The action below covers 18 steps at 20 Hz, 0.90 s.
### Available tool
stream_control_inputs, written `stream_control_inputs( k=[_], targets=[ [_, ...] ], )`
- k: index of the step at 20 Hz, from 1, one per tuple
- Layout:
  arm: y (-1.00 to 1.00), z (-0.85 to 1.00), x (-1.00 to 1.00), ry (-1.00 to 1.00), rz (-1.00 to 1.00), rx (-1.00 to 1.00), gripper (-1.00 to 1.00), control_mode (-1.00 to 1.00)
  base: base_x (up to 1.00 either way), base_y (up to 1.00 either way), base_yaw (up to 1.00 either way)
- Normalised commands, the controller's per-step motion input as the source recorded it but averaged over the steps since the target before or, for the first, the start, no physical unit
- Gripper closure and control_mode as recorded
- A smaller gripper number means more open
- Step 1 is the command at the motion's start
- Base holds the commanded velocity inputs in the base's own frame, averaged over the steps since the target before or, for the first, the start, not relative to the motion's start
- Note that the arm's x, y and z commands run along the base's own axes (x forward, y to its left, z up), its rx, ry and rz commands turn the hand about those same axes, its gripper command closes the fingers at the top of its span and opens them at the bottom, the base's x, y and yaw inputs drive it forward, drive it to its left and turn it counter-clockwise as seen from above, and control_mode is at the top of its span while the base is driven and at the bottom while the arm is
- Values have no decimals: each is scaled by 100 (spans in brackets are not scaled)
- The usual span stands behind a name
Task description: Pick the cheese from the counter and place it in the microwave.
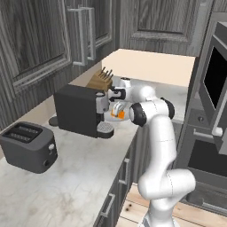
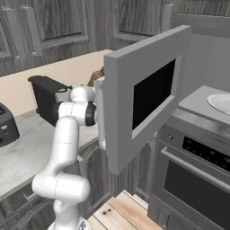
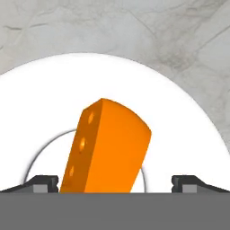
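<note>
While the gripper (image 3: 115,182) hangs over a white plate (image 3: 188,117) on the counter (image 3: 134,27), its fingers (image 3: 42,183) are spread, the orange cheese (image 3: 108,146) between them, nearer the left tip.

Arm folded forward, fingers (image 3: 45,183) spread wide, pointing down.

Hand view: the cheese (image 3: 105,148) is cut off at its lower end, and the white plate (image 3: 188,130) runs past both side edges. Left base view: a gripper finger hides part of the cheese (image 1: 119,114). Right base view: the microwave (image 2: 143,94) door stands open, showing its interior.
</note>
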Motion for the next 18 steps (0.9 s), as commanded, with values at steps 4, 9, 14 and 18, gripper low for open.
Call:
stream_control_inputs(
  k=[4, 9, 14, 18],
  targets=[
    [1, -16, 9, 0, 3, -3, 100, -100, 0, 0, 0],
    [0, -3, -32, 2, 5, 0, 100, -100, 0, 0, 0],
    [0, 0, -45, 1, 3, 0, 100, -100, 0, 0, 0],
    [0, 0, -43, 0, 1, 0, 100, -100, 0, 0, 0]
  ],
)
